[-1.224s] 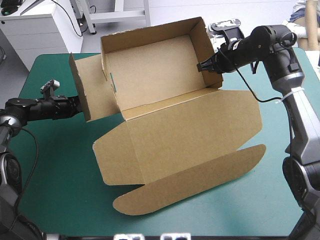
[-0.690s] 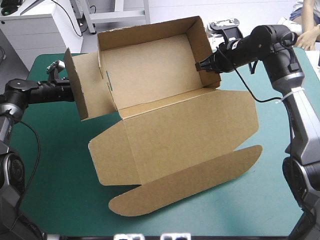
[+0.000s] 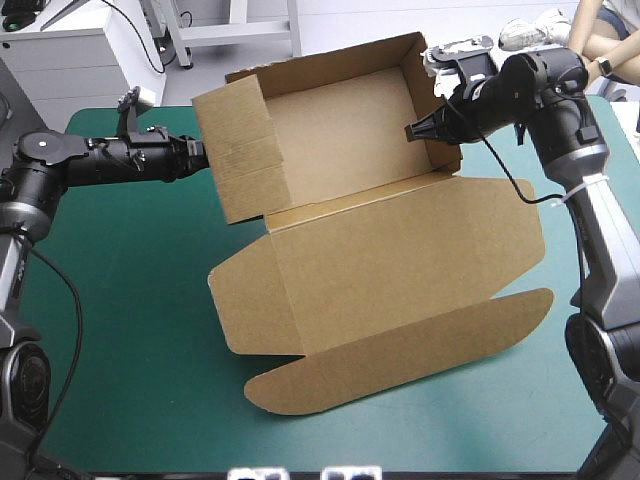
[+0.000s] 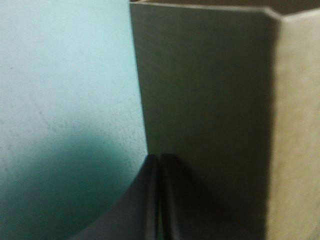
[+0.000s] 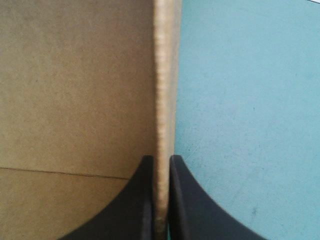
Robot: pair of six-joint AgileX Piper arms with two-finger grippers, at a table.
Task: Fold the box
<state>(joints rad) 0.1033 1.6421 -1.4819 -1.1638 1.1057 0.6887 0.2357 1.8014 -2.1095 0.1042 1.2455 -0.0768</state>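
Note:
The brown box stands as an open tray with its walls raised and its lid lying flat toward the near edge. Its left end flap is upright across the tray's left end. My left gripper is shut, tips against that flap's outer face. In the left wrist view the flap fills only the right side, with table cover to its left. My right gripper is shut on the right wall's top edge. In the right wrist view the board's edge runs between the right gripper's fingers.
The lid's rounded tuck flap lies near the table's front edge. Bare teal-green cover shows left of the box and under the left arm. A narrower strip of cover shows at the near right.
My left gripper has moved right and farther from the near edge, and the left end flap has swung inward against the tray's end. The box has shifted slightly right. The right gripper keeps its hold.

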